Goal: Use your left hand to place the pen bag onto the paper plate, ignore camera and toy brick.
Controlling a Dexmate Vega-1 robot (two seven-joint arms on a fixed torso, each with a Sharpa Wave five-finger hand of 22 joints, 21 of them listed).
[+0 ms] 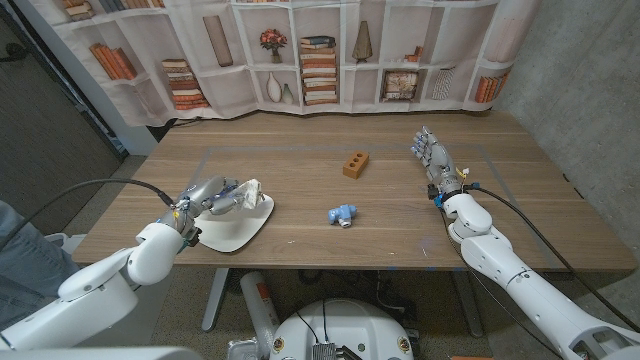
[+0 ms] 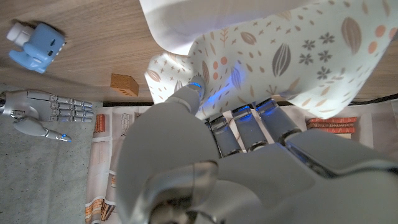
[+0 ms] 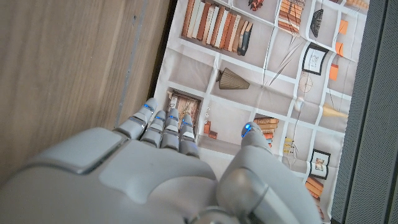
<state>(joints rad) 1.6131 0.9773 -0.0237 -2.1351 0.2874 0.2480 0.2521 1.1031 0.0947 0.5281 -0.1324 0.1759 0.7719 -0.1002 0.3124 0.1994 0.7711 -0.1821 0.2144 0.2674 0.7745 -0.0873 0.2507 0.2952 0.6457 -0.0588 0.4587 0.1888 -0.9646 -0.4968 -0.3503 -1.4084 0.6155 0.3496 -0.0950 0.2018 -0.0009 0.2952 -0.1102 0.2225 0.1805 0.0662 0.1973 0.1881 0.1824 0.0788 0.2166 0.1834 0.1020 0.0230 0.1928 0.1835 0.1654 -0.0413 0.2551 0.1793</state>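
1. Pen bag [image 2: 292, 59], patterned cloth, sits in my left hand [image 1: 215, 197], fingers curled on it, above the paper plate [image 1: 240, 228] near the table's [image 1: 300, 250] front-left corner.
2. My right hand [image 1: 432, 158] stands empty, fingers straight, near the right edge.
3. Toy brick [image 1: 354, 165] and camera [image 1: 343, 214] lie mid-table.

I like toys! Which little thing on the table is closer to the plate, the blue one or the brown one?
The blue toy camera. It lies just beside the paper plate; the brown toy brick sits farther back.
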